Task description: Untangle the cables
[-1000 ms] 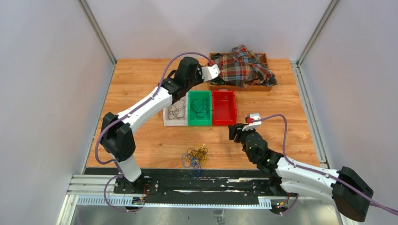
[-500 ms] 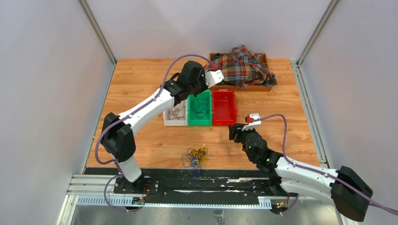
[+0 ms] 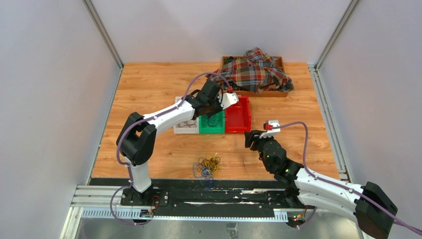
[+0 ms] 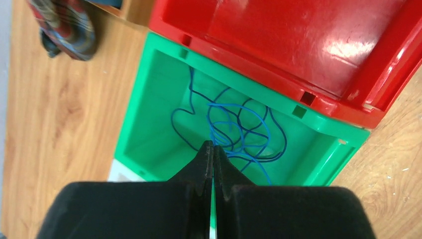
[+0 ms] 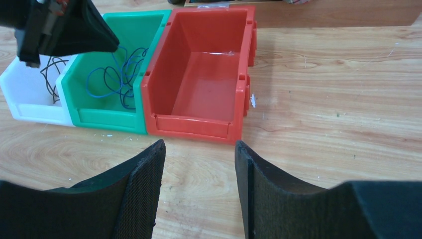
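Left claw (image 4: 212, 145) now over green bin (image 4: 145, 117)

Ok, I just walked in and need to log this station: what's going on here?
Two robot arms are sorting cables into bins. The left tool, shut, is over the green bin right at the blue cable inside; I can't tell if it pinches it. A dark cable lies in the white bin; the red bin is empty. The right tool hangs open and empty before the red bin. A tangle of yellow, blue and dark cables waits near the table's front edge.
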